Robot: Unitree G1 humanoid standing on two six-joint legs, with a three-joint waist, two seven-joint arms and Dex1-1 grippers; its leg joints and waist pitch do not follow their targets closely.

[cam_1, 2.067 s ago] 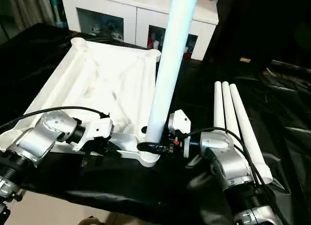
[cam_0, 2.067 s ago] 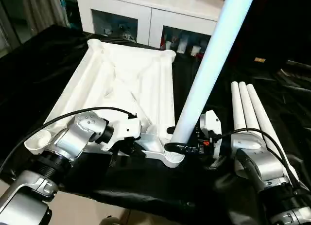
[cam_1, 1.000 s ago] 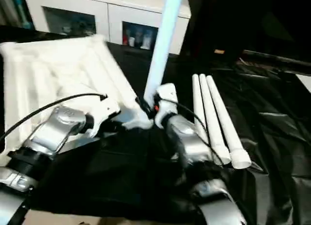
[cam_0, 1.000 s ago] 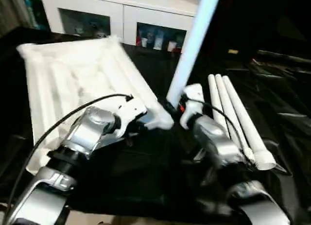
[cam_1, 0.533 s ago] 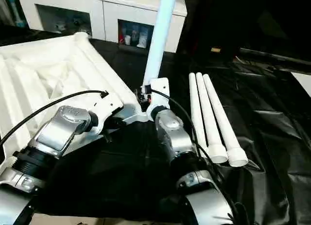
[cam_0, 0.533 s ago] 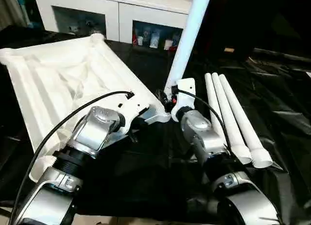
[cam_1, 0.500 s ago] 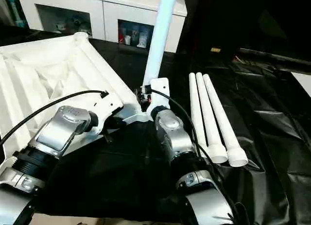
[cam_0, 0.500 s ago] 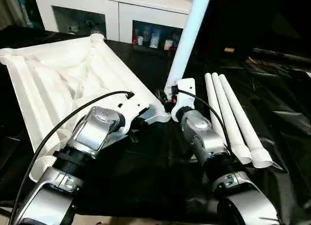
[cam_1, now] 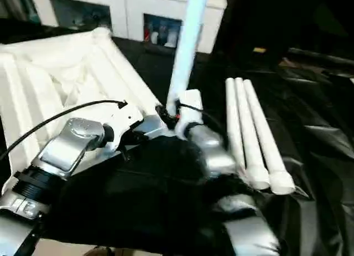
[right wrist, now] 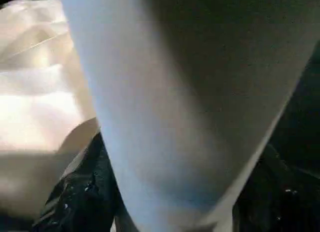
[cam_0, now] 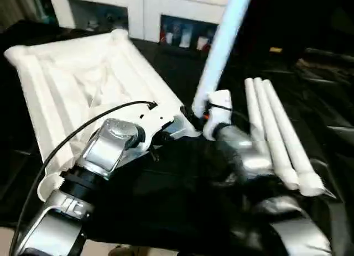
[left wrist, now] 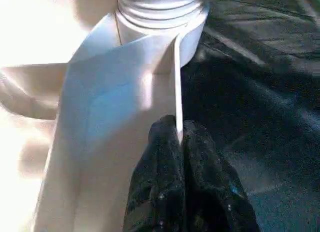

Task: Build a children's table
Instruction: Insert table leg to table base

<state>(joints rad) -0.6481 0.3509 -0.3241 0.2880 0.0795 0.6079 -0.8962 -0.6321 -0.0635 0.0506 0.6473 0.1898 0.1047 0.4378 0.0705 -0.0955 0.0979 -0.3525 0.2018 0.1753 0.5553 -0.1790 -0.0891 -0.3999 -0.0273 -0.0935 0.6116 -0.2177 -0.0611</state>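
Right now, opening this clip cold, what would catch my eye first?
The upright leg rising from the near corner of the upside-down top, with the right pincer at its base. The left pincer is pinched shut on the top's thin rim beside that corner. Three spare legs lie side by side on the black cloth to the right.

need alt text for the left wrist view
The left pincer is shut on a thin white rim of the upturned table top, its black fingers pinching the edge. Just beyond stands a ribbed corner socket, with the black cloth alongside.
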